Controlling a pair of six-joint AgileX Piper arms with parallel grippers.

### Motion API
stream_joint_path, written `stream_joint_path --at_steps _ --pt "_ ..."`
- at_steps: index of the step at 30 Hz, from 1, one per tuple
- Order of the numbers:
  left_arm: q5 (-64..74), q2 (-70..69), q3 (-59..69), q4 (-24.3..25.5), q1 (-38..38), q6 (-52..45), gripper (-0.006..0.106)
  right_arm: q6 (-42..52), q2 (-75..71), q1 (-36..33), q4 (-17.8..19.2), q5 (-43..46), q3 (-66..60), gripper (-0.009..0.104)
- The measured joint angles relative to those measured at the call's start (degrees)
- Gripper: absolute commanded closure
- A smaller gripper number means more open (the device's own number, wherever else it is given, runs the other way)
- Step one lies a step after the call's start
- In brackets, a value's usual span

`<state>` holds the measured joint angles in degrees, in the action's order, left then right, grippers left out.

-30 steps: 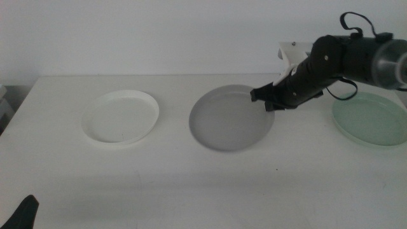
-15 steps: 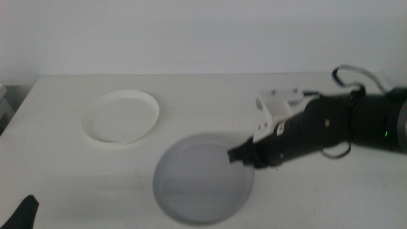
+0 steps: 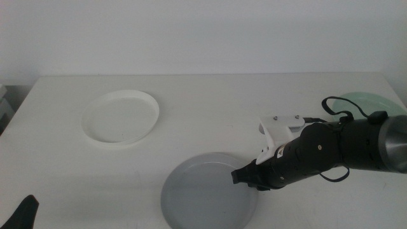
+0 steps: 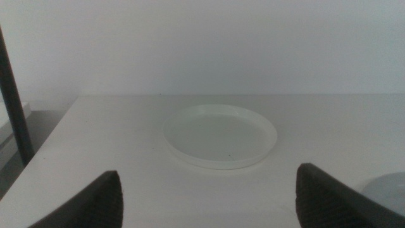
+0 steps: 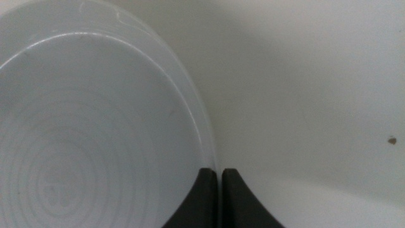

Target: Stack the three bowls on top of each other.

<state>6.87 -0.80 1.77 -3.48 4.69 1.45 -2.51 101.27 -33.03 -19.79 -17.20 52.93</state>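
My right gripper (image 3: 245, 176) is shut on the right rim of the grey bowl (image 3: 206, 191) and holds it low near the table's front middle. The right wrist view shows the two jaws pinched together on that rim (image 5: 218, 180), with the grey bowl (image 5: 82, 126) filling one side. The white bowl (image 3: 121, 117) rests at the back left and also shows in the left wrist view (image 4: 220, 136). The mint green bowl (image 3: 364, 100) lies at the far right, mostly hidden behind my right arm. My left gripper (image 3: 22, 213) waits open at the bottom left corner.
The white table (image 3: 210, 95) ends at a pale wall behind. The grey bowl's edge shows in the left wrist view (image 4: 387, 189). A dark upright post (image 4: 12, 101) stands beside the table's left end.
My right gripper has carried the grey bowl from the table's middle toward the front and slightly left. The right arm now covers most of the mint green bowl. The left arm has not moved.
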Motion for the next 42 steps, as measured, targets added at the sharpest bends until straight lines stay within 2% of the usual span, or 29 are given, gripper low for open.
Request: stream_joint_path --at_steps 5,8,17,22,30,42 --pt "0.0 0.0 0.0 0.0 0.0 0.0 -0.004 0.0 0.2 0.0 0.56 0.07 0.0 0.096" --pt "0.0 0.0 0.0 0.0 0.0 0.0 -0.004 0.0 0.2 0.0 0.89 0.39 0.0 0.091" --pt "0.0 0.0 0.0 0.0 0.0 0.0 -0.004 0.0 0.11 0.39 1.1 0.16 0.06 0.049" --pt "0.0 0.0 0.0 0.0 0.0 0.0 -0.004 0.0 -1.91 4.14 2.06 -6.15 4.09 0.042" --pt "0.0 0.0 0.0 0.0 0.0 0.0 -0.004 0.0 -3.69 17.7 6.97 -21.82 18.92 0.042" --pt "0.0 0.0 0.0 0.0 0.0 0.0 -0.004 2.51 -1.88 44.87 8.41 -25.53 30.26 0.043"
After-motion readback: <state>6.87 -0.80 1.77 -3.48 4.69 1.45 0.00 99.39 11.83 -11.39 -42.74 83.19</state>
